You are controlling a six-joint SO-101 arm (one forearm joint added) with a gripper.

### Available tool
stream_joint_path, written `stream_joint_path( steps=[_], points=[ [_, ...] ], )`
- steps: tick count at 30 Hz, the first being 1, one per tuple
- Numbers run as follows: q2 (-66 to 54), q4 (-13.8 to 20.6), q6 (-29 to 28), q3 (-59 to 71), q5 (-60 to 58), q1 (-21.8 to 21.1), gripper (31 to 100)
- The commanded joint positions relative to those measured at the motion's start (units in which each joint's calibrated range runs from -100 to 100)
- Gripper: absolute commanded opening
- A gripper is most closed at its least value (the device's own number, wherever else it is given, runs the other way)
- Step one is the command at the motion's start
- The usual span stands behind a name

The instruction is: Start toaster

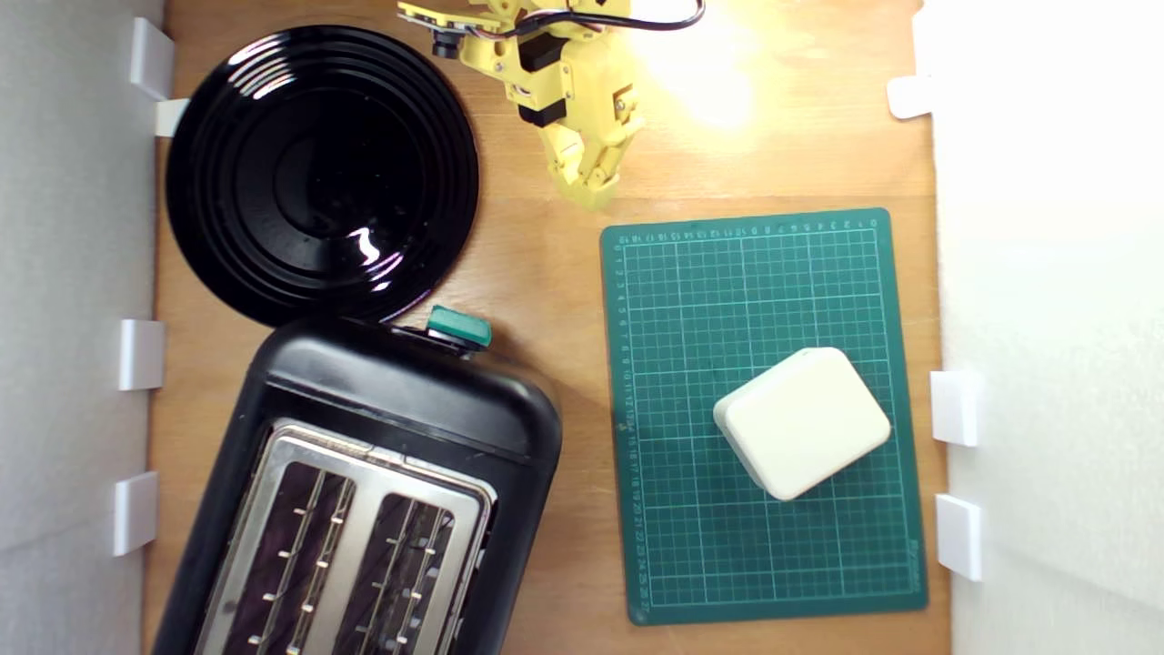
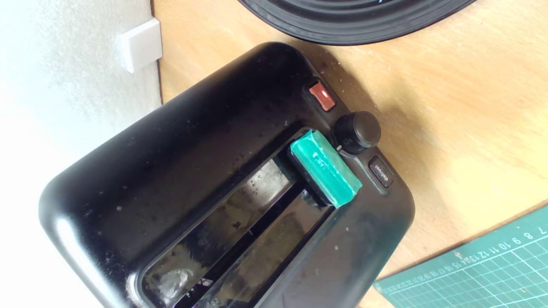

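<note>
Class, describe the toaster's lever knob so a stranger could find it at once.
Find the big black toaster at the exterior view's lower left. On its end facing the round black plate sits the lever knob, a small teal block. The neighbouring round dial is black.

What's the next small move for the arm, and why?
Probably bring the gripper across toward the teal lever knob. In the exterior view it hangs over bare wood between the black plate and the green mat, apart from the toaster, so the lever is untouched.

The toaster [image 2: 180, 171] shows a teal lever knob [image 2: 325, 167]. From the knob, a black dial [image 2: 357, 131] sits at two o'clock. A red button [image 2: 322, 96] lies at twelve.
</note>
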Motion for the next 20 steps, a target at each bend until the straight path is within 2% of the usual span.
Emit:
stream_joint_path(
  steps=[1, 20],
  points=[
    [-0.3, 0.6, 0.1, 0.4, 0.4, 0.0, 31.6],
    [-0.3, 0.6, 0.0, 0.4, 0.4, -0.2, 31.6]
  ],
)
